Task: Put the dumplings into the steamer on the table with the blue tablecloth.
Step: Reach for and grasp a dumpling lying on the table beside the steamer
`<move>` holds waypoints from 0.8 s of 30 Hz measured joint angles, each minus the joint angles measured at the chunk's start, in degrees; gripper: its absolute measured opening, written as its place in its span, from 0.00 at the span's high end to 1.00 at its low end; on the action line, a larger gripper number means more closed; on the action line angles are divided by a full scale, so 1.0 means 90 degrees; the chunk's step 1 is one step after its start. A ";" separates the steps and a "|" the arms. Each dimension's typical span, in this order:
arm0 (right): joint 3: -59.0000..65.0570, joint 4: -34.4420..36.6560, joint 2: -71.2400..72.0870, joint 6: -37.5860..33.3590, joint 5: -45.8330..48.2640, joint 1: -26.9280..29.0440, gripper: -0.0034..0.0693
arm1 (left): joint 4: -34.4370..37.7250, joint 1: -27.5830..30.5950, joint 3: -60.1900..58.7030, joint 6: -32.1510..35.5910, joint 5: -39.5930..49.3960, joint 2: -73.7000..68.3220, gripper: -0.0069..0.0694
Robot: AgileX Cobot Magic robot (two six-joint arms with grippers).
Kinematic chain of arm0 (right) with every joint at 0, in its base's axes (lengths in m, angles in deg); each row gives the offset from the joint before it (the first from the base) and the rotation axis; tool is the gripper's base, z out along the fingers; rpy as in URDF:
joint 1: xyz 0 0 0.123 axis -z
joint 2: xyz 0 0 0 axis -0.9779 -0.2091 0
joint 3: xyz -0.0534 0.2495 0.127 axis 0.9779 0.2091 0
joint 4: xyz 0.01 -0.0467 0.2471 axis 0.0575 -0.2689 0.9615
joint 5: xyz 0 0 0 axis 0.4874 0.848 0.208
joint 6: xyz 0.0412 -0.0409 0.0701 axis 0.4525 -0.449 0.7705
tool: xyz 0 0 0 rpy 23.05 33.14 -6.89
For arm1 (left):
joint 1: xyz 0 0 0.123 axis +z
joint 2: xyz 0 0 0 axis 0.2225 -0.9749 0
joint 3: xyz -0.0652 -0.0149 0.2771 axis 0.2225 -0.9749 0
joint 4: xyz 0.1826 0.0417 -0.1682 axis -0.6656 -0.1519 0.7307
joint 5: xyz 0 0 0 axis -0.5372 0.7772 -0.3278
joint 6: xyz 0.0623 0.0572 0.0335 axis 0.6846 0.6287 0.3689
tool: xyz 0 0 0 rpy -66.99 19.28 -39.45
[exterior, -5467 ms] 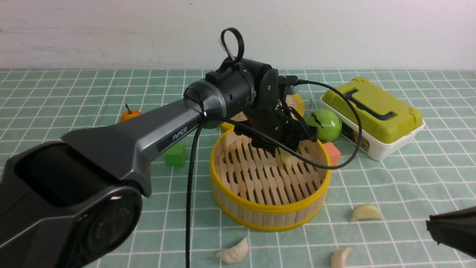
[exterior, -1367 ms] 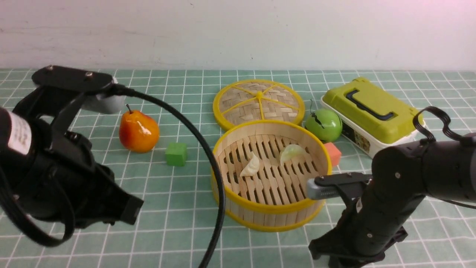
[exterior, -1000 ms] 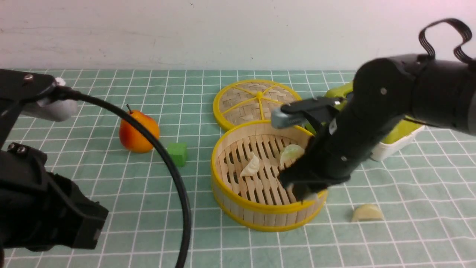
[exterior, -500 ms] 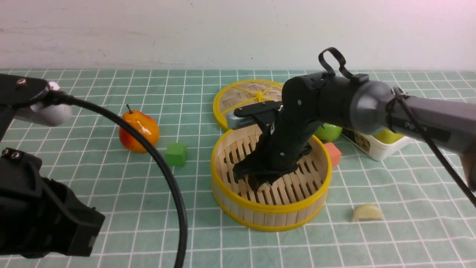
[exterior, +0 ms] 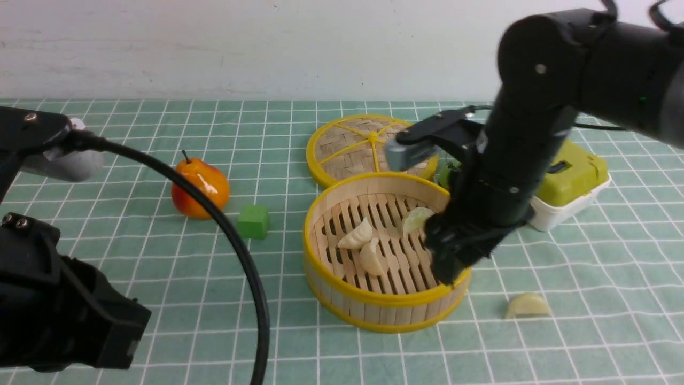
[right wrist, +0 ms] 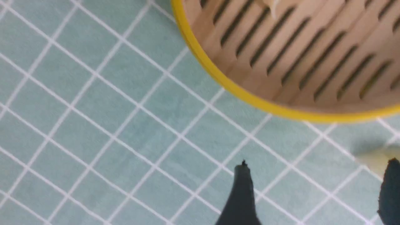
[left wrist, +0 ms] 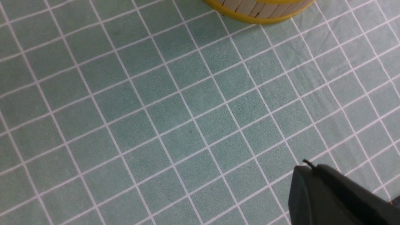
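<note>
The steamer (exterior: 387, 307) stands mid-table on the blue tablecloth (exterior: 160, 278). Three dumplings lie in it: two cream ones (exterior: 357, 235) (exterior: 371, 258) and a pale green one (exterior: 416, 218). Another dumpling (exterior: 527, 306) lies on the cloth to the steamer's right; it also shows blurred in the right wrist view (right wrist: 373, 157). My right gripper (exterior: 449, 267) hangs over the steamer's right rim, open and empty (right wrist: 315, 175). My left gripper (exterior: 125, 339) is at the near left, shut and empty (left wrist: 304, 168), over bare cloth well away from the steamer.
A woven lid (exterior: 368, 147) lies behind the steamer. A pear (exterior: 199, 187) and a green cube (exterior: 253, 221) sit to the left. A green apple (exterior: 446, 174) and a green-lidded box (exterior: 574, 176) are partly hidden behind my right arm. A black cable (exterior: 240, 251) arcs from my left arm.
My right gripper has let go of a dumpling in the steamer, risen and swung right to the rim. The steamer now holds three dumplings. The left arm has risen and moved left from the steamer.
</note>
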 joint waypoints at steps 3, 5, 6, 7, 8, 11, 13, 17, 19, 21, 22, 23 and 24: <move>0.0792 -0.0173 0.0193 -0.0362 -0.0457 0.0693 0.26 | 0.0000 0.0000 0.0000 0.0000 0.0008 0.0000 0.93; 0.1180 -0.0259 0.0166 -0.0756 -0.0796 0.1096 0.27 | 0.0000 0.0000 0.0000 0.0007 0.0008 0.0000 0.92; 0.1311 -0.0280 0.0120 -0.1054 -0.0993 0.1247 0.27 | 0.0000 0.0000 0.0000 0.0021 0.0001 0.0000 0.92; 0.1352 -0.0281 0.0109 -0.1106 -0.1026 0.1273 0.27 | 0.0000 0.0000 0.0000 0.0030 0.0001 0.0000 0.92; 0.1445 -0.0281 0.0000 -0.1505 -0.1262 0.1437 0.27 | 0.0000 0.0000 0.0000 0.0066 -0.0022 0.0000 0.92; 0.1470 -0.0286 -0.0299 -0.2171 -0.1652 0.1519 0.27 | 0.0000 0.0000 0.0000 0.0128 -0.0073 0.0000 0.92; 0.1478 -0.0286 -0.0470 -0.2482 -0.1819 0.1519 0.27 | 0.0000 0.0000 0.0000 0.0143 -0.0095 0.0000 0.92; 0.1478 -0.0286 -0.0796 -0.2976 -0.2108 0.1478 0.27 | 0.0000 0.0000 0.0000 0.0149 -0.0101 0.0000 0.91; 0.1478 -0.0289 -0.0981 -0.3135 -0.2226 0.1471 0.29 | 0.0000 0.0000 0.0000 0.0149 -0.0101 0.0000 0.91; 0.1478 -0.0319 -0.1047 -0.3135 -0.2266 0.1471 0.33 | 0.0000 0.0000 0.0000 0.0149 -0.0101 0.0000 0.91; 0.1478 -0.0334 -0.1055 -0.3135 -0.2274 0.1471 0.37 | 0.0000 0.0000 0.0000 0.0149 -0.0101 0.0000 0.91; 0.1478 -0.0334 -0.1055 -0.3135 -0.2298 0.1471 0.43 | 0.0000 0.0000 0.0000 0.0149 -0.0101 0.0000 0.90; 0.1478 -0.0353 -0.1055 -0.3135 -0.2316 0.1471 0.50 | 0.0000 0.0000 0.0000 0.0149 -0.0101 0.0000 0.90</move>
